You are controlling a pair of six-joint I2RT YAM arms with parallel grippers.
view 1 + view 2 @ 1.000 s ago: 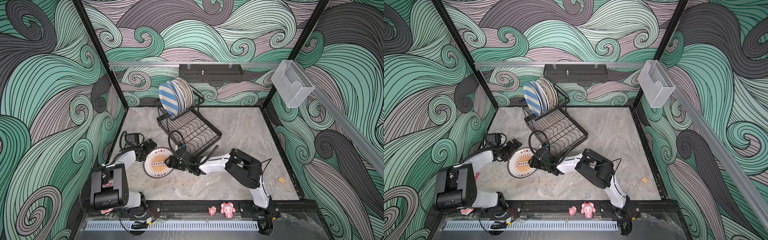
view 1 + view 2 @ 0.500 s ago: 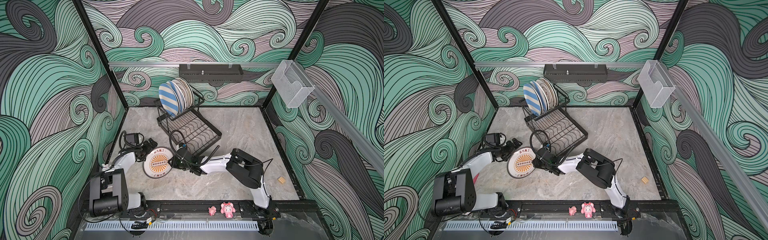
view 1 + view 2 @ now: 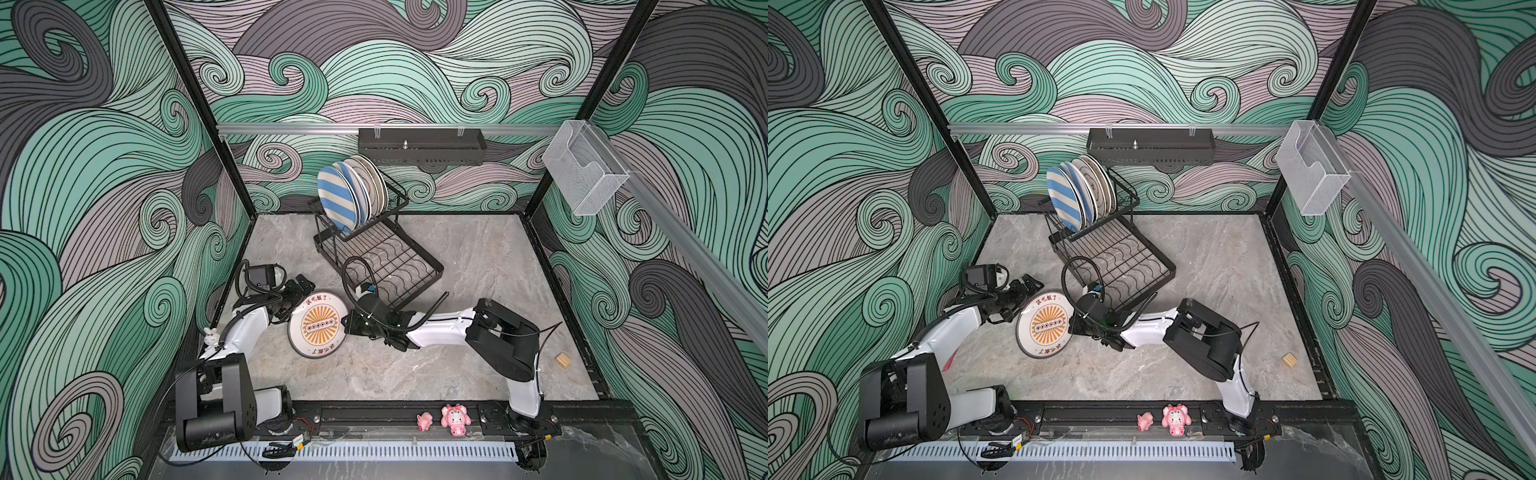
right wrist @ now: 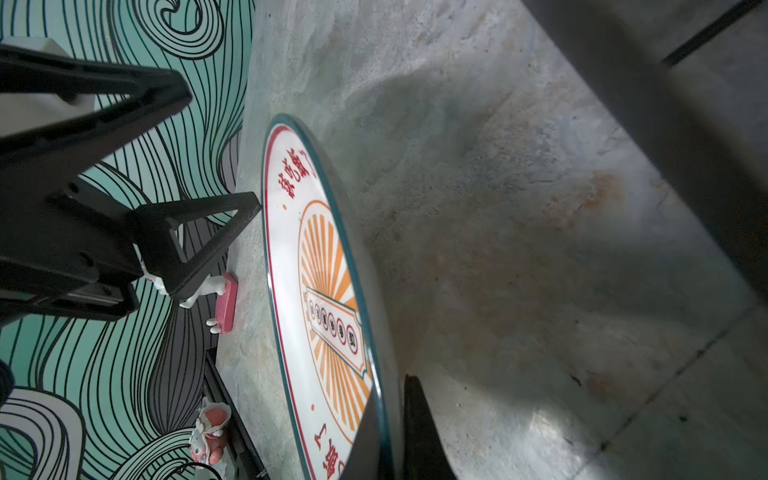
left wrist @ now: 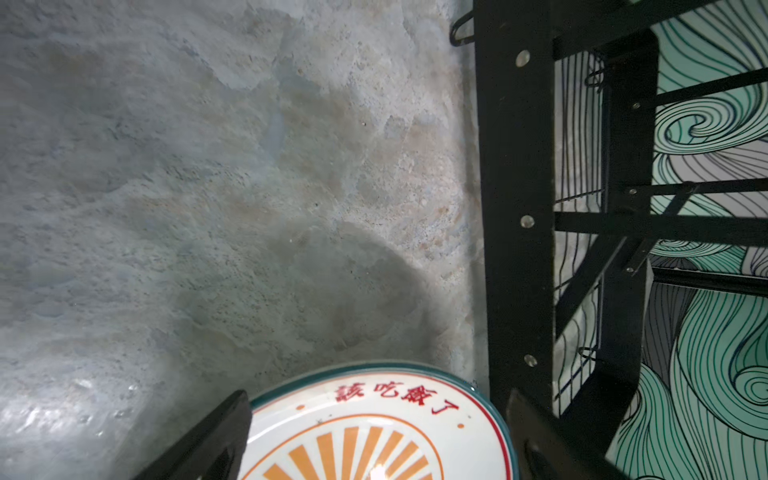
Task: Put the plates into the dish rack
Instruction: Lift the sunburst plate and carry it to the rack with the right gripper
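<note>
Grey marble (image 3: 457, 257) backs a teal-rimmed, red-lettered, orange-sunburst plate (image 3: 319, 328).

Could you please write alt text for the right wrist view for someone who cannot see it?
The right gripper has its jaws shut on the rim of a teal-rimmed orange-sunburst plate with red lettering, seen nearly edge-on against the grey marble table. Beyond its far rim the left gripper stands open.
</note>
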